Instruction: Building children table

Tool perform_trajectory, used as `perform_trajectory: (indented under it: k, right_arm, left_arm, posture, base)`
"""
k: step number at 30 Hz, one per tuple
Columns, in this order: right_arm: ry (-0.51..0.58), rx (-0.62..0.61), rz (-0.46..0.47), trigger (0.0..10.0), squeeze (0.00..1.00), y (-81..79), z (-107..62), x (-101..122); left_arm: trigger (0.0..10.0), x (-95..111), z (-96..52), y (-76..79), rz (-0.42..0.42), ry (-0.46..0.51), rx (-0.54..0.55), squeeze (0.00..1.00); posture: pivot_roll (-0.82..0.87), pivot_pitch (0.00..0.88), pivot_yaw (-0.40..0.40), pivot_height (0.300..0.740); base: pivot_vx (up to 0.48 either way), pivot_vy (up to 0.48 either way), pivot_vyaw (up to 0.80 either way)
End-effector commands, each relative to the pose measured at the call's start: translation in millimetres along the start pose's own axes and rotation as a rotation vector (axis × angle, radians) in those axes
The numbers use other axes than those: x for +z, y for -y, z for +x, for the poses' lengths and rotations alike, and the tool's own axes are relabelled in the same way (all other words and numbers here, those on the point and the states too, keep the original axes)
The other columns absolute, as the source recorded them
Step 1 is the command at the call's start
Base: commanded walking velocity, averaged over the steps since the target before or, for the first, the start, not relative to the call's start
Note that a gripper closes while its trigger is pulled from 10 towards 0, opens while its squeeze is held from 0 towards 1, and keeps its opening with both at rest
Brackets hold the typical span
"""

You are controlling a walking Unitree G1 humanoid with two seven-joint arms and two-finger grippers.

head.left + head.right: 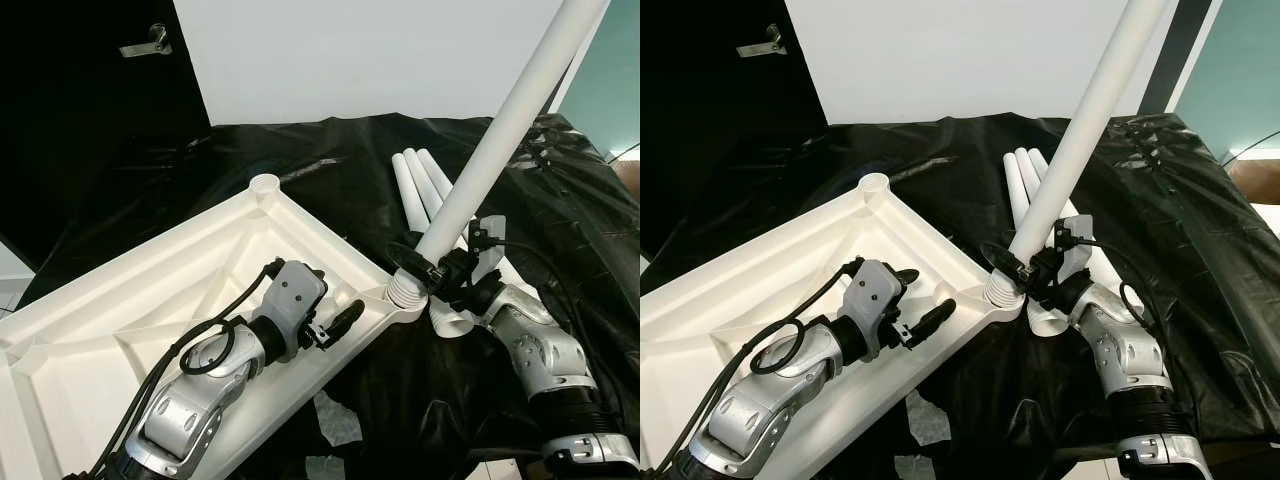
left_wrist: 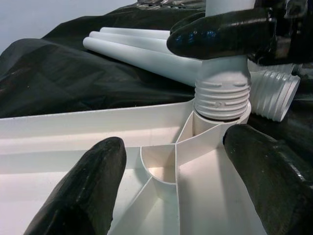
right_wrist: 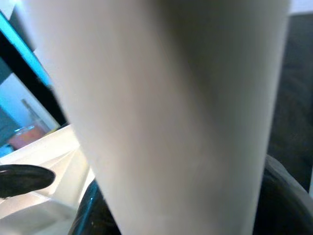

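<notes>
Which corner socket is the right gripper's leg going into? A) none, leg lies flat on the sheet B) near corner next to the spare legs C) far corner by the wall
B: the right gripper holds the leg with its threaded end in the tabletop's corner socket beside the spare legs.

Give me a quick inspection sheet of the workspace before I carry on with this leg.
Surface: black sheet, wrinkled, covering the work area.
Job's things: white tabletop upside down; white leg with threaded end at its corner socket, tilted; spare legs lying on the sheet.
Clutter: torn wrapping scraps by the tabletop's edge.
Grippers: right tool shut on the leg; left tool open over the tabletop's rim.
Cables: black cable looped along the left arm.
Surroundings: white wall, black door with handle.
</notes>
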State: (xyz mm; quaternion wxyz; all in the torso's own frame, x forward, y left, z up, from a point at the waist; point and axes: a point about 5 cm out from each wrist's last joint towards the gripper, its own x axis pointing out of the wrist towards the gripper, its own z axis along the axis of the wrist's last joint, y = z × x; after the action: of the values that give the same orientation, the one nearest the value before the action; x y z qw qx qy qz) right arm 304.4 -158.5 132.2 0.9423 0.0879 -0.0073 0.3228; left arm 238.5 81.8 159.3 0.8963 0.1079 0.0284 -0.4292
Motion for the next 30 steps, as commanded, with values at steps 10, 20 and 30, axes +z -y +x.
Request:
perform_trajectory:
  k: [10, 20, 30]
  right_arm:
    - [-0.262, 0.025, -0.242, 10.0, 0.00, -11.6, -10.3, -49]
    - [-0.242, 0.082, -0.277, 10.0, 0.00, -13.2, -6.4, -47]
    - [-0.218, 0.136, -0.351, 10.0, 0.00, -18.8, -12.6, -53]
  left_arm:
    - [10.0, 1, -2.6, 0.5, 0.003, -0.007, -0.031, 0.00]
    - [10.0, 3, -2.3, -3.5, 0.010, -0.003, -0.031, 0.00]
    - [10.0, 3, -2.3, -3.7, 0.010, 0.002, -0.026, 0.00]
  posture:
    - [0.07, 0.069, 0.042, 0.740]
    - [0.07, 0.064, 0.045, 0.740]
    - [0.07, 0.065, 0.044, 0.740]
  base:
    - [0.000, 0.000, 0.00]
    - [0.000, 0.000, 0.00]
    - [0.000, 0.000, 0.00]
